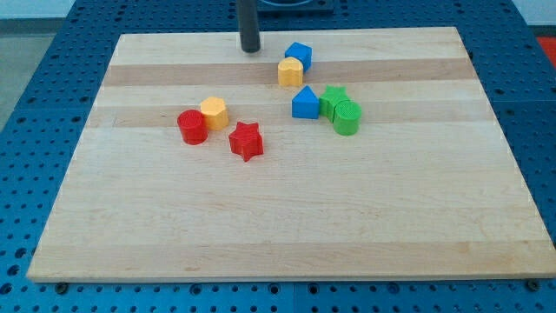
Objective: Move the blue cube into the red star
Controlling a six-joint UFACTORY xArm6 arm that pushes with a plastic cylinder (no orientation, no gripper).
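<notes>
The blue cube (299,55) sits near the view's top, touching a yellow block (290,72) just below it. The red star (246,141) lies lower and to the left, near the board's middle. My tip (250,49) is at the top of the board, to the left of the blue cube with a gap between them, and well above the red star.
A red cylinder (192,127) touches a yellow hexagonal block (214,112) left of the star. A blue triangular block (305,103), a green star (334,98) and a green cylinder (347,117) cluster right of centre. The wooden board (287,235) lies on a blue pegboard table.
</notes>
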